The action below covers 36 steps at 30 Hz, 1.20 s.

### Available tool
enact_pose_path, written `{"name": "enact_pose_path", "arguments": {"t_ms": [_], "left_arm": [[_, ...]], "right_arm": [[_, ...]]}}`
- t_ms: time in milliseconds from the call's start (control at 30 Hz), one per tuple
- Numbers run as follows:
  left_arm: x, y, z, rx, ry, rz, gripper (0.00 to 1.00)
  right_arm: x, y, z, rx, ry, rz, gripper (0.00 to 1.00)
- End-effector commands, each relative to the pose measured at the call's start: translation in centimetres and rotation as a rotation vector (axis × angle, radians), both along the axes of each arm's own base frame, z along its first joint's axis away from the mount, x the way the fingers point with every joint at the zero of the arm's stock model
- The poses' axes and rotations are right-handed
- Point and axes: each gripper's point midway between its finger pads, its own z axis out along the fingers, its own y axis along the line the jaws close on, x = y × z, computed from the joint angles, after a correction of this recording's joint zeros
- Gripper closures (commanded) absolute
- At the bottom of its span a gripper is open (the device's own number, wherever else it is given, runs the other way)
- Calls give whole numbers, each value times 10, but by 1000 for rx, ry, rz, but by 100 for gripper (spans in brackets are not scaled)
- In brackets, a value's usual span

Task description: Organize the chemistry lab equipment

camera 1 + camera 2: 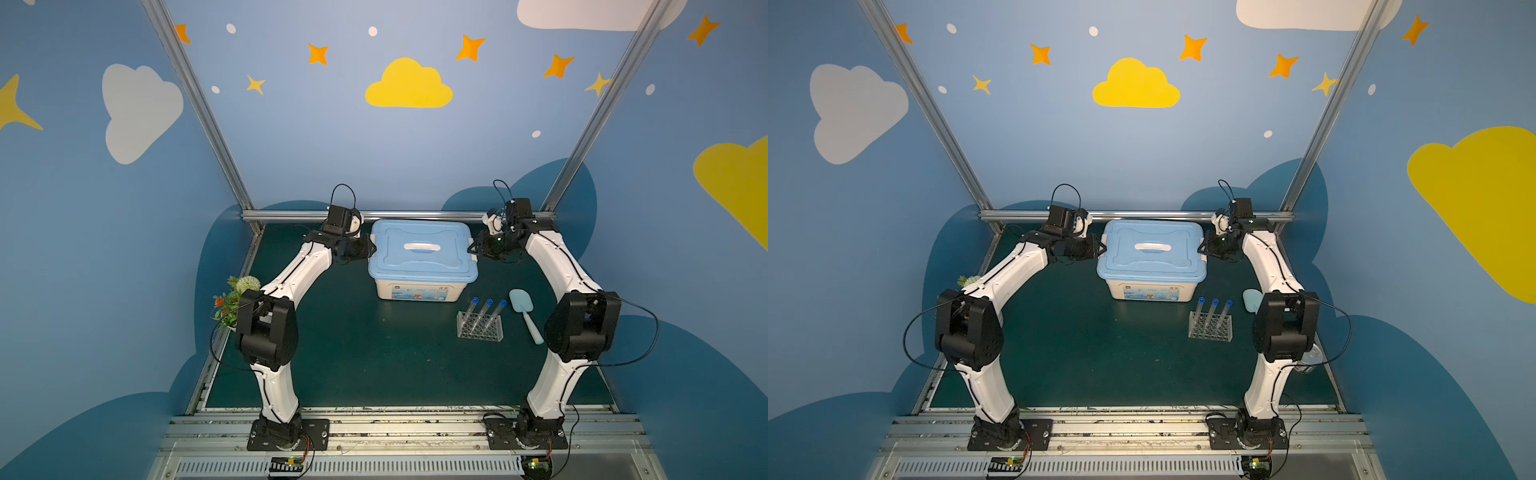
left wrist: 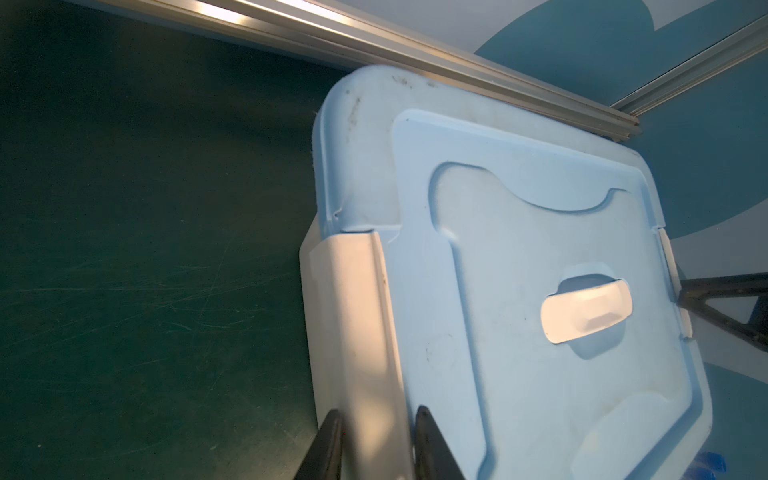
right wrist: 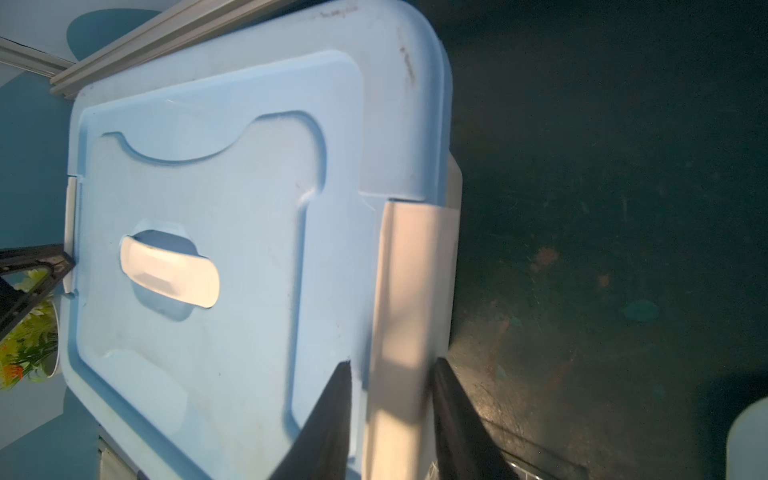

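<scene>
With three clear blue-capped test tubes [image 1: 482,316] standing in the clear grid-holed rack [image 1: 478,330] near the closed blue-lidded white bin [image 1: 386,289], the left gripper [image 2: 378,411] pinches a white side latch [image 2: 353,311] while the right gripper [image 3: 393,361] straddles the opposite latch [image 3: 415,270], grip unclear, so stowing remains.

1. The left arm [image 1: 286,282] and right arm [image 1: 557,257], one on each side of the bin [image 1: 419,293], wear glossy white link shells.
2. Each elbow housing [image 1: 270,328] is a bulky, rounded black block.
3. Thin black cables [image 1: 652,328] trace the white links and loop free at the elbows and wrists.
4. Square black base plates [image 1: 316,430], well to the bin's near side, carry silver screws.
5. Small circuit boards [image 1: 286,463] just beyond the plates show a green light and orange-red wires.
6. Each wrist module [image 1: 338,218] is a black box with a white fitting.
7. The left gripper [image 2: 376,419] and right gripper [image 3: 390,374] have matt black tapering fingers [image 2: 432,449] on open triangular frames.
</scene>
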Motion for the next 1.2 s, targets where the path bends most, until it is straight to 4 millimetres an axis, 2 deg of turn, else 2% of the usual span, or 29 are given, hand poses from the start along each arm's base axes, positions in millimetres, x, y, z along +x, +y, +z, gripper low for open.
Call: {"name": "enact_pose_path", "arguments": {"t_ms": [0,300,400,567,733,867,967,1033,1167], "left_arm": [[-11,-39,7,-70,6,-122,70],[-12,-39,5,-66,10,-117,67],[-12,-37,6,-55,1,-111,58],[-11,-31,12,-43,-28,-90,38],[-8,-28,20,-32,-63,-81,27],[-7,-24,25,-25,-77,-64,12],[-7,-15,29,0,-97,-37,0],[-9,-12,31,5,-109,-32,0],[-8,10,34,47,-148,41,0]], "right_arm": [[-7,29,19,63,-28,86,67],[-8,30,17,55,-18,88,66],[-8,29,17,53,-17,82,59],[-5,24,24,54,-47,58,39],[-4,19,32,59,-85,37,33],[-6,15,38,81,-103,29,28],[-7,8,39,73,-113,9,25],[-7,-3,40,72,-112,-28,23],[-9,-30,38,46,-134,-103,21]]}}
